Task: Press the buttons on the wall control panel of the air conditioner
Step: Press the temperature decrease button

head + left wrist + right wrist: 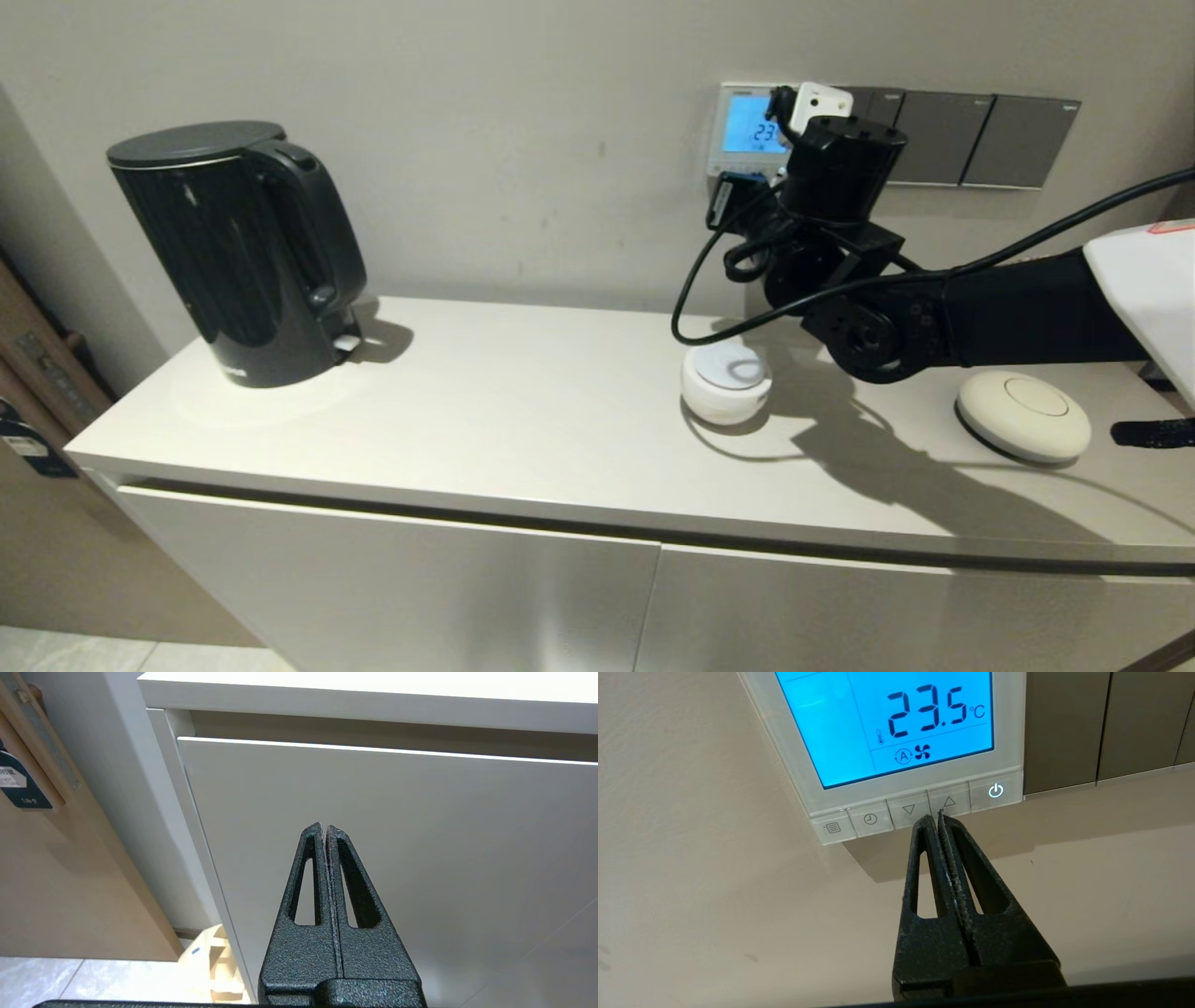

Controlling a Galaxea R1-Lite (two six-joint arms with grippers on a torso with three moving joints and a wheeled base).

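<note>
- On the far left of the counter (523, 411) we see a black kettle (238, 252) standing upright near the wall
- Our left gripper (324, 828) hangs low in front of the white cabinet door (420, 858), below the counter's edge, its fingers pressed together on nothing; only the left wrist view shows it
- Near the middle right of the counter sits a small white round puck (726, 381), with a black cable (686, 289) looping above it
- On the wall above the puck is the panel (738, 131), white-framed, its screen lit blue; the right wrist view reads 23.5 °C with a fan mark beneath
- The buttons (871, 820) run in a row along the panel's bottom edge: menu, clock, down arrow, up arrow, power
- Our right gripper (934, 817) is raised to the wall just under the panel, fingers closed together, the joined tips at the seam between the down and up arrows, at the lower edge of the row; we cannot tell whether they touch
- Right of the panel, a row of dark grey switch plates (971, 140) adjoins it
- Below our right arm, a cream round disc (1022, 413) lies on the counter's right end
</note>
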